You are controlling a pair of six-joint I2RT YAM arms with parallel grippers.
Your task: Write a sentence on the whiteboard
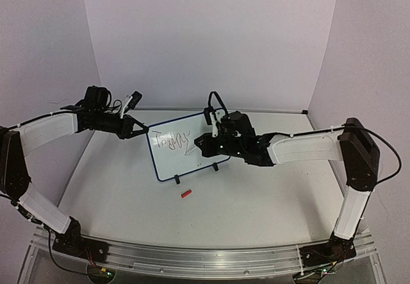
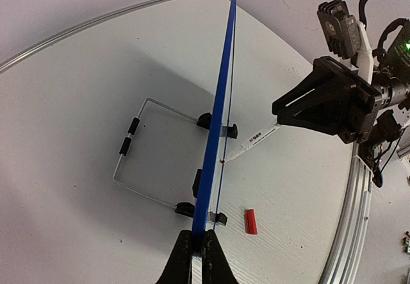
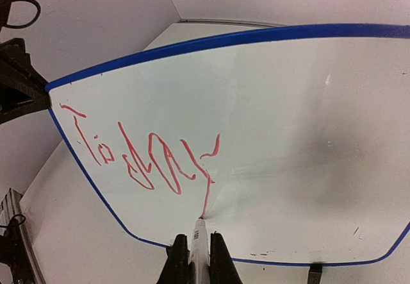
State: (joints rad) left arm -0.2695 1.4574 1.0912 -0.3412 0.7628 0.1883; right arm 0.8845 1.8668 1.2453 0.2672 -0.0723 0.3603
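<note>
The whiteboard (image 1: pixel 179 165) stands tilted on its feet at mid-table, white with a blue frame. My left gripper (image 1: pixel 142 130) is shut on its upper left corner; the left wrist view shows the frame (image 2: pixel 218 104) edge-on, pinched between the jaws of that gripper (image 2: pixel 197 252). My right gripper (image 1: pixel 200 144) is shut on a white marker (image 3: pixel 199 245) whose tip touches the board (image 3: pixel 288 136) at the tail of the last letter. The sentence (image 3: pixel 147 159) is red scrawl reading roughly "Today", also visible from above (image 1: pixel 176 142). The left wrist camera sees the marker (image 2: pixel 256 140) meeting the board.
A red marker cap (image 1: pixel 186 193) lies on the table in front of the board, and shows again in the left wrist view (image 2: pixel 250 221). The board's wire stand (image 2: pixel 138 162) sticks out behind it. White walls close in the table on three sides.
</note>
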